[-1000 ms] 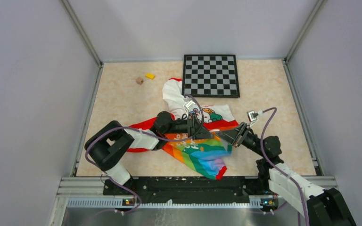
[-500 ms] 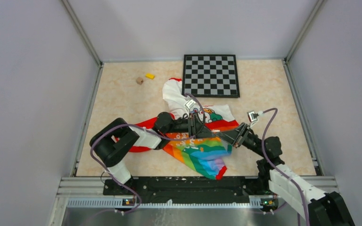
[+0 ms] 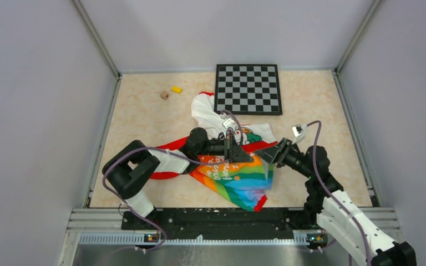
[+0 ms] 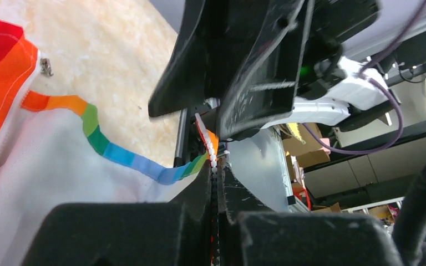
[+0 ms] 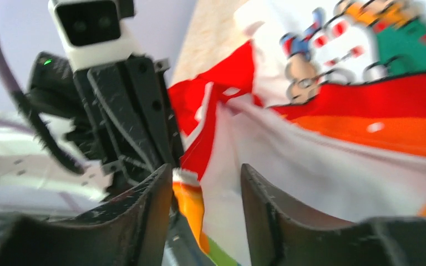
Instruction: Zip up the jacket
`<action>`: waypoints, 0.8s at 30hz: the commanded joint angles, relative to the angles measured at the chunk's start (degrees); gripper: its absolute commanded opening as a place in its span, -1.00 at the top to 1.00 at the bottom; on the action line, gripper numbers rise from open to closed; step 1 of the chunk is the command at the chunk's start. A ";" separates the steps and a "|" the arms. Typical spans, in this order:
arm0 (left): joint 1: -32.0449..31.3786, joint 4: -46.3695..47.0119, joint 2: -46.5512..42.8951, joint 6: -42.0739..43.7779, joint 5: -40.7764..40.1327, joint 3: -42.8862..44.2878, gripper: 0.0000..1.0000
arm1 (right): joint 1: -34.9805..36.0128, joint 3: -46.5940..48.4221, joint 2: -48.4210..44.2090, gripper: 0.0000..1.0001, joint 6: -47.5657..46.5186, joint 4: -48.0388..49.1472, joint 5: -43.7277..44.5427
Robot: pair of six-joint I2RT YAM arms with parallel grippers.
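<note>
Where the two arms cross over it, the jacket (image 3: 230, 174) is partly hidden at the middle of the tabletop (image 3: 138, 122), and its zip line cannot be followed from above. In its wrist view the left gripper (image 3: 243, 157) is clenched on the jacket's white zip teeth (image 4: 214, 160). The right gripper (image 3: 267, 153) meets it at the rainbow hem. Its fingers (image 5: 144, 216) stand apart with cloth between them, but the view is blurred, so I cannot tell whether it grasps. White lettering on the stripes is too small to read. A sleeve end lies just beside the checkerboard (image 3: 248, 88), and the hem tip nears the tabletop's front edge.
</note>
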 commanded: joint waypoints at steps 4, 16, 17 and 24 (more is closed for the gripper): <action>-0.34 -23.62 -4.56 15.78 -1.36 5.15 1.00 | -10.21 12.18 7.27 -0.10 -16.24 -24.59 8.83; -1.65 -37.95 -5.35 35.99 -1.32 9.76 1.00 | -29.12 12.67 34.98 -0.02 -18.97 -4.66 -4.93; -1.69 -37.91 -4.91 36.28 -1.11 9.96 1.00 | -29.56 13.25 36.15 -0.01 -19.86 -4.50 -4.19; -1.99 -36.50 -2.70 36.17 1.66 10.89 1.00 | -30.71 17.54 45.34 0.06 -25.11 -6.18 -6.98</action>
